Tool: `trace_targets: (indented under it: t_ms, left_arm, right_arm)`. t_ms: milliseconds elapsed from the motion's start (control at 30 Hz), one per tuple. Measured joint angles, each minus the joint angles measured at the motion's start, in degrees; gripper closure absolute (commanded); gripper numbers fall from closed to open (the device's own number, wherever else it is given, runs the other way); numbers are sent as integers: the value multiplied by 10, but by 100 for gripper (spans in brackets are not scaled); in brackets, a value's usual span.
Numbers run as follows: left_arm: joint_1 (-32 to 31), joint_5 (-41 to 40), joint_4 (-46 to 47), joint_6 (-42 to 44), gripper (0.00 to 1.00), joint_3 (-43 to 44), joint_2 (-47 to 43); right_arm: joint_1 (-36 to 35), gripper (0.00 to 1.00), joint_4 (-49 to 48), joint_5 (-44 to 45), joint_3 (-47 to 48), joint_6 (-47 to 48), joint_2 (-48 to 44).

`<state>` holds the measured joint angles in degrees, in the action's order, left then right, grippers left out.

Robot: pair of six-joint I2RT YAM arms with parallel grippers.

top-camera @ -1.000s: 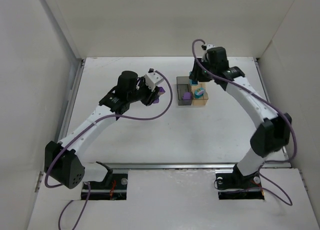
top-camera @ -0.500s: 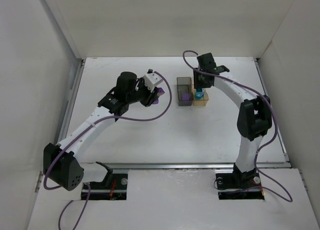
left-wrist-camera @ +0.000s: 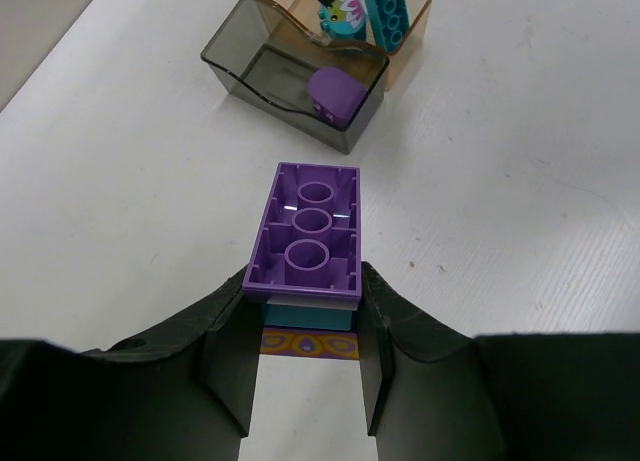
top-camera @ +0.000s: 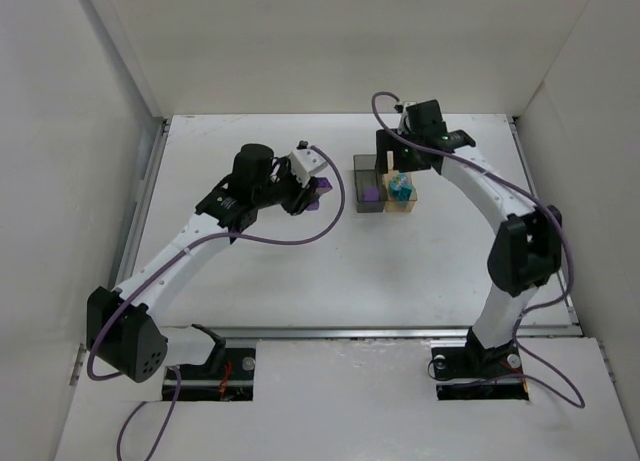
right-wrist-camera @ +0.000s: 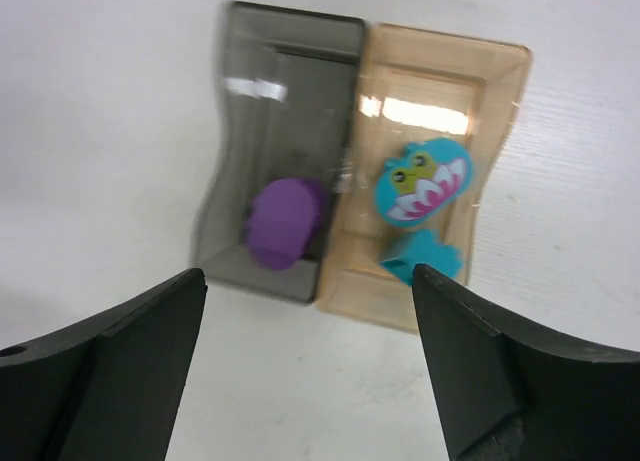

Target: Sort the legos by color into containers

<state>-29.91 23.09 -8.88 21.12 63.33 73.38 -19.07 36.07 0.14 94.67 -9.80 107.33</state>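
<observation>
Top external view: the right gripper [top-camera: 397, 169] hangs over the two bins [top-camera: 362, 186]. Left wrist view: the left gripper [left-wrist-camera: 308, 326] pinches a purple brick [left-wrist-camera: 308, 236]. Right wrist view: jaws wide; purple piece [right-wrist-camera: 285, 221] in grey bin [right-wrist-camera: 250, 101], teal pieces [right-wrist-camera: 422, 181] in amber bin [right-wrist-camera: 490, 91].

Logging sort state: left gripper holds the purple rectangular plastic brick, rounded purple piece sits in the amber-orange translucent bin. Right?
Wrong bin: the rounded purple piece sits in the smoky grey translucent bin, shown in right wrist view. Left gripper holds the purple rectangular plastic brick.

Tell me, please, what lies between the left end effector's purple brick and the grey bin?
Only bare table separates purple brick and grey bin, in the left wrist view.
</observation>
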Motion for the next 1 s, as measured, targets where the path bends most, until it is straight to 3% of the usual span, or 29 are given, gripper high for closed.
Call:
trace_targets:
  t_ms: [200,333,467,567,800,1000]
  left_arm:
    - [2,72,-13,46,100,2,0]
    - [9,174,-47,99,100,14,0]
    - [28,277,-94,159,100,59,14]
    - [37,319,-118,195,100,92,34]
    - [41,355,-154,228,100,116,74]
    - [41,363,-167,228,100,122,76]
  right_arm:
    - [-8,11,-97,-203,-103,30,-203]
    - [-55,21,-151,-300,-141,89,-300]
    - [-103,36,-137,-356,-140,165,-296]
    - [-127,36,-95,-362,-140,218,-269]
    - [-159,38,-68,-359,-153,270,-259]
    - [-168,56,-85,-344,-157,276,-261]
